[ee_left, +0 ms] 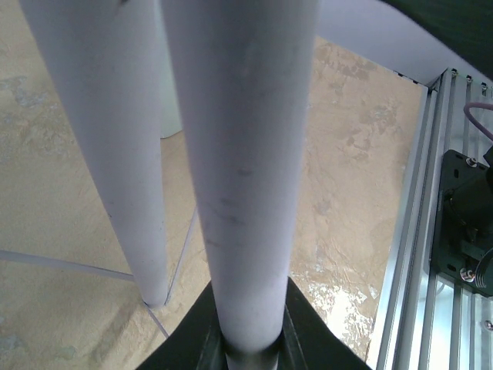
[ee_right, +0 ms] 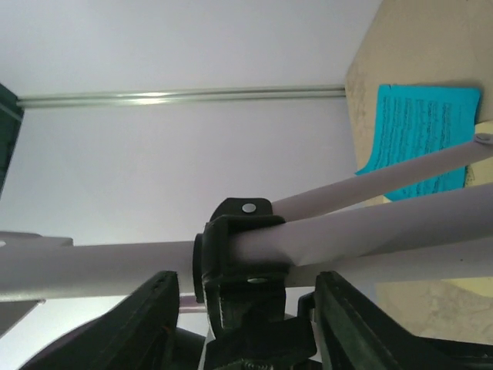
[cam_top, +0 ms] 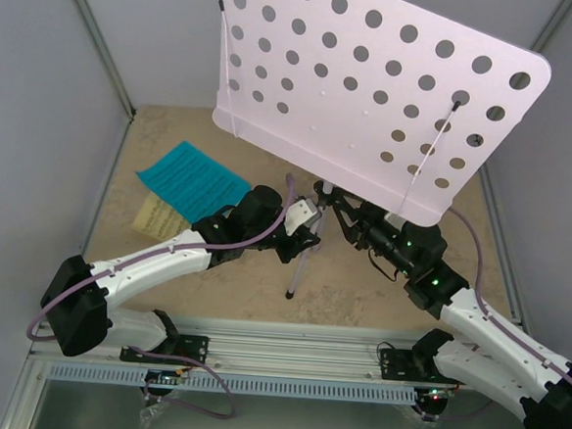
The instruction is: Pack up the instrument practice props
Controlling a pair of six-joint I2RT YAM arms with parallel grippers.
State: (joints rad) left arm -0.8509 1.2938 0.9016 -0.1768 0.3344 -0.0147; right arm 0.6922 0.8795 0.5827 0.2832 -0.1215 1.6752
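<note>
Music stand (cam_top: 374,73), left hand (cam_top: 303,219) gripping pole (ee_left: 246,193), right hand (ee_right: 248,285) open

Pale grey walls (cam_top: 38,109), speckled beige tabletop (cam_top: 359,288)

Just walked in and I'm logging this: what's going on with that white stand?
Both arms are working under the white perforated music stand. The left claw is closed on one of its white tubes, while the right claw sits open astride the black tripod collar. A cyan music sheet lies partly over a yellow music sheet on the table to the left, not yet packed.
</note>
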